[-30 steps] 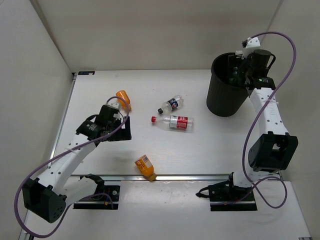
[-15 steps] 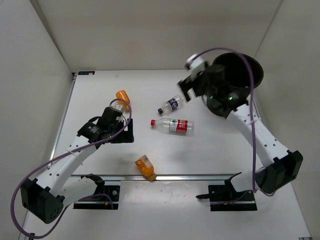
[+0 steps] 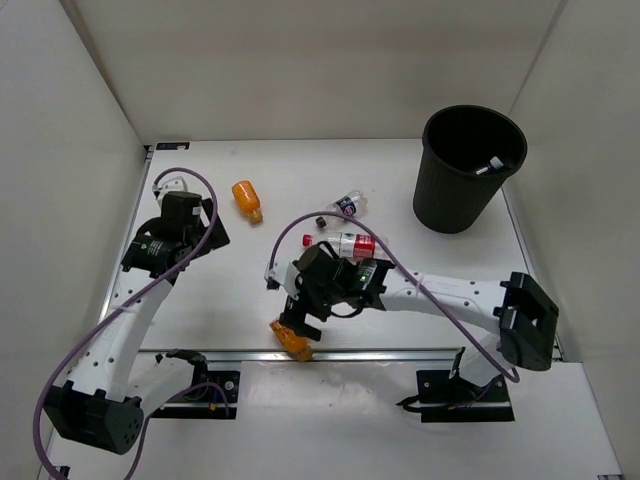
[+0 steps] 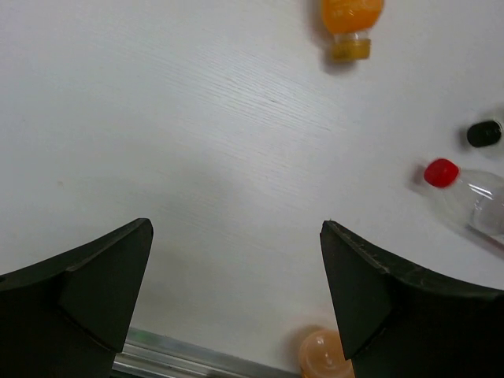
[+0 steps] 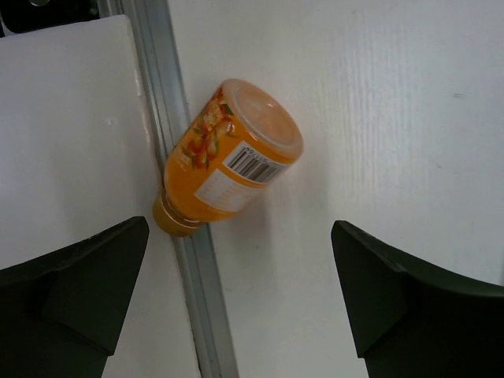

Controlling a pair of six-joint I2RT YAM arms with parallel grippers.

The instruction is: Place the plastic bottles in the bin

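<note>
Within the last second the right pincer [image 5: 240,236] has left the bin [image 3: 455,205] and swung across to the near edge of the table [image 5: 378,118]. It hangs there with jaws spread wide and empty, the stubby orange bottle [image 5: 228,157] lying just ahead of it, between the lines of its two fingers. A pale shape [image 3: 491,165] shows inside the bin, likely a bottle just dropped, so four remain. The left pincer [image 4: 235,260], also wide open and holding nothing, has drawn back from the other orange bottle [image 4: 346,20], now well ahead of it; the red-capped bottle [image 4: 465,189] lies off to its right. The near bottle rests aslant, cap end on the aluminium rail [image 5: 189,299], so the finger on that side has little room to descend. Bare tabletop lies on the other finger's side.
</note>
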